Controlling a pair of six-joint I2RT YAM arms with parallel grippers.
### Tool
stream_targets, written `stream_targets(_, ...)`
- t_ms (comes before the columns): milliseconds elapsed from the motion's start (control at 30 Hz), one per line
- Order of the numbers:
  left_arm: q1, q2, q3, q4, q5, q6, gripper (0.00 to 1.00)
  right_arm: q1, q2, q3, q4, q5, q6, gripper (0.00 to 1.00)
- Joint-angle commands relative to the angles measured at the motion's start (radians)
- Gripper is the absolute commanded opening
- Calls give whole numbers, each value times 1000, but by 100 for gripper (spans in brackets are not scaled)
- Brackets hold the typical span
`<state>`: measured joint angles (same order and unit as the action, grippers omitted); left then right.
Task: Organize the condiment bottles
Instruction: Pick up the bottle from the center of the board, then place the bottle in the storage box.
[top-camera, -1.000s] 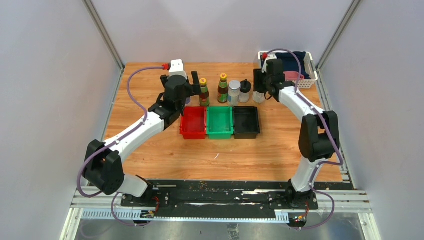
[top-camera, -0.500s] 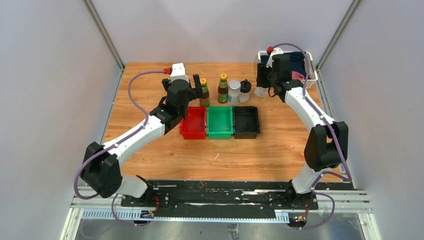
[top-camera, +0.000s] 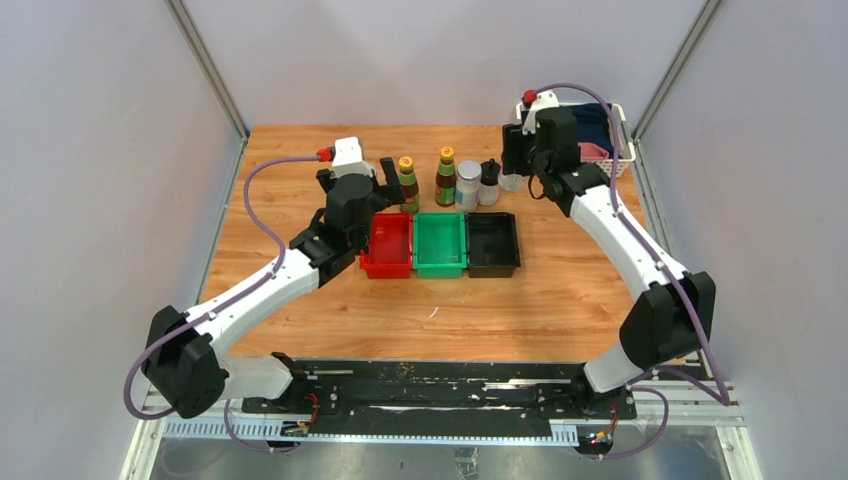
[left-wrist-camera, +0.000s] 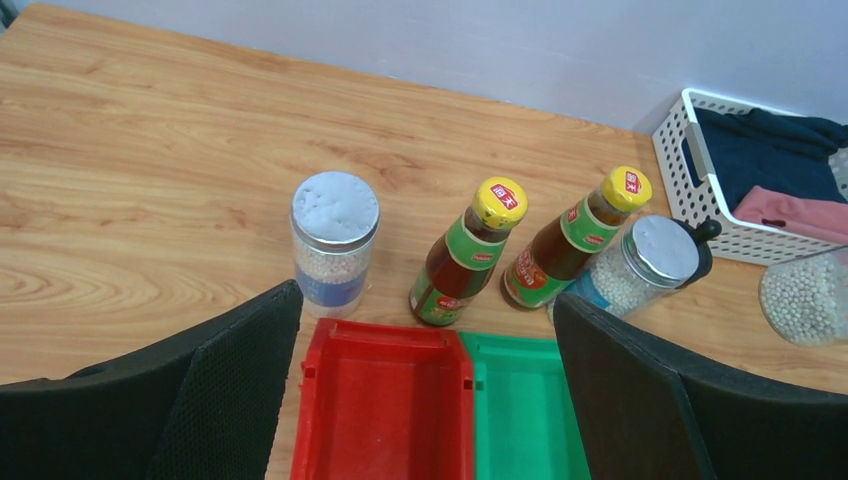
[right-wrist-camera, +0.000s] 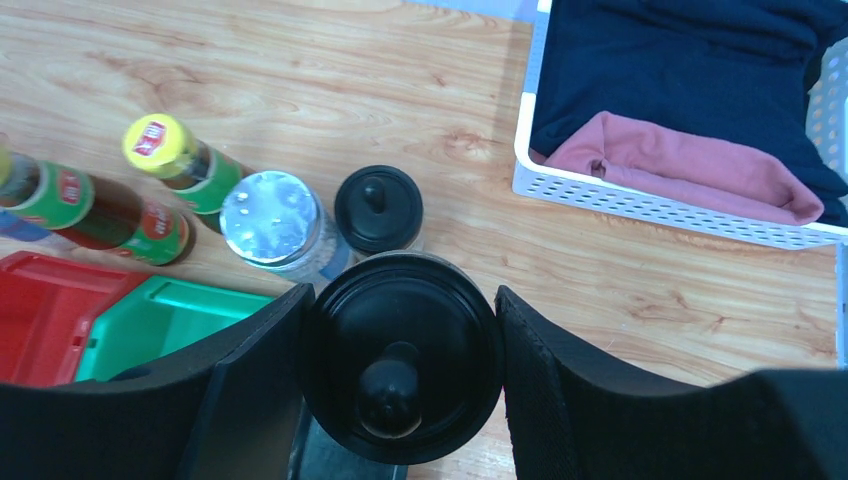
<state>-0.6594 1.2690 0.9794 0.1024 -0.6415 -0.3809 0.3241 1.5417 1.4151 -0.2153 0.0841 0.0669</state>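
Observation:
Behind the bins stands a row: a silver-lidded jar (left-wrist-camera: 335, 240), two brown bottles with yellow caps (left-wrist-camera: 465, 255) (left-wrist-camera: 575, 240), a second silver-lidded jar (left-wrist-camera: 645, 262) and a pale bottle with a black domed cap (right-wrist-camera: 378, 208). My left gripper (left-wrist-camera: 428, 330) (top-camera: 385, 190) is open and empty over the red bin (left-wrist-camera: 385, 410). My right gripper (right-wrist-camera: 402, 305) (top-camera: 512, 162) is shut on the other pale black-capped bottle (right-wrist-camera: 400, 370) (top-camera: 510, 181). It holds it at the row's right end, next to the standing black-capped bottle.
The red bin (top-camera: 387, 245), green bin (top-camera: 441, 244) and black bin (top-camera: 493, 243) stand side by side in front of the row. A white basket (top-camera: 612, 160) with folded clothes (right-wrist-camera: 700, 100) is at the back right, close to my right gripper.
My right gripper has moved up with the pale bottle. My left gripper has drawn back from the bottles to above the red bin.

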Motion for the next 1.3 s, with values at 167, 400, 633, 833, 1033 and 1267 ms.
stream_targets(167, -25, -77, -48, 8, -68, -53, 100, 159, -131, -59, -35, 121, 14, 0)
stream_targets(400, -28, -90, -65, 8, -69, -65, 100, 254, -184, -132, -57, 204, 21, 0)
stream_targets(633, -29, -88, -86, 11, -72, -80, 100, 306, -250, -189, -79, 238, 21, 0)
stream_targets(833, -32, -72, -94, 13, -66, -94, 100, 328, -282, -249, -77, 239, 34, 0)
stream_targets(1033, -37, -68, -97, 12, -69, -95, 100, 346, -284, -291, -55, 231, 52, 0)
stream_targets(1267, -40, -70, -106, 14, -75, -93, 100, 348, -286, -325, -12, 220, 74, 0)
